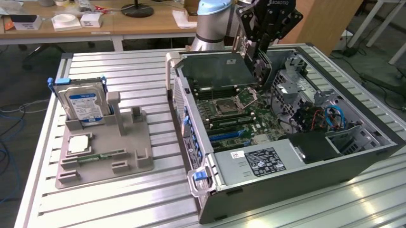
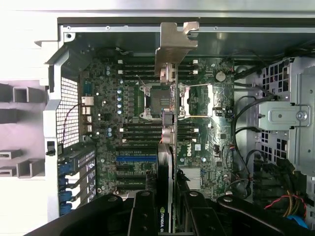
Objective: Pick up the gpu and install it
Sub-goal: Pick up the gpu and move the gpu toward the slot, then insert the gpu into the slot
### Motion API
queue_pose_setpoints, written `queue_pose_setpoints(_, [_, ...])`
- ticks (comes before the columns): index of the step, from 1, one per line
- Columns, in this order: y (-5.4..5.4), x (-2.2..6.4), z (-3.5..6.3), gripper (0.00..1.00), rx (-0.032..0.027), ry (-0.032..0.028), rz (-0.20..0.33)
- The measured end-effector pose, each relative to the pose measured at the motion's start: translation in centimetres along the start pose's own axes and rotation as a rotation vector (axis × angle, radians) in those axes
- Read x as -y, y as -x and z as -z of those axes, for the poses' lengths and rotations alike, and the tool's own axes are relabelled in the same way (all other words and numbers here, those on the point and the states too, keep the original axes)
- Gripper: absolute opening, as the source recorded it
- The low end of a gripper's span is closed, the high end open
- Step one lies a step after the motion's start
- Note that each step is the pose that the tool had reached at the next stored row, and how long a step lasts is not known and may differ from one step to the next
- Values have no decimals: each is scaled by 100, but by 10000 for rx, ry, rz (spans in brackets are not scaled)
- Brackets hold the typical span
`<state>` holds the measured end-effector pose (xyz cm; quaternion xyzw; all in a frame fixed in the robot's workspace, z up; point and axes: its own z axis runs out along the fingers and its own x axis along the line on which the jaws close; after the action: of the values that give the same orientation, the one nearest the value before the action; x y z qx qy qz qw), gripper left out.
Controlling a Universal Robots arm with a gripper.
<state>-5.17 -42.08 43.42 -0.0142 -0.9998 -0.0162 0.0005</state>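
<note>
- Ribbed metal tabletop (image 1: 127,71) carries an open computer case (image 1: 298,175) lying on its side, with wooden desks (image 1: 140,23) behind it.
- The black gripper (image 1: 256,59) hangs over the far end of the case, its fingers (image 2: 142,216) clamped on either side of the gpu (image 1: 216,69).
- The gpu is in the air above the motherboard (image 1: 254,118) and apart from it, with its broad dark face towards the exterior camera.
- The wrist view shows the card edge-on (a green logo sits near the fingers). The gpu (image 2: 166,167) runs from between the fingers out to its silver end bracket (image 2: 174,46).
- That bracket lies near the case wall (image 2: 123,29), and the card's line crosses the bare processor socket (image 2: 152,101).
- Blue expansion slots (image 2: 135,158) lie just beside the card's line.
- On the exterior view's left, a grey fixture (image 1: 127,164) holds a hard drive (image 1: 82,102) upright and a memory stick (image 1: 101,155) lying flat.
</note>
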Motion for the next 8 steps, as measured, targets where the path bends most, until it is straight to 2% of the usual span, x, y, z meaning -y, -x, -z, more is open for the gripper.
queue_pose_setpoints(8, [0, 0, 0, 26, 0, 2, 15])
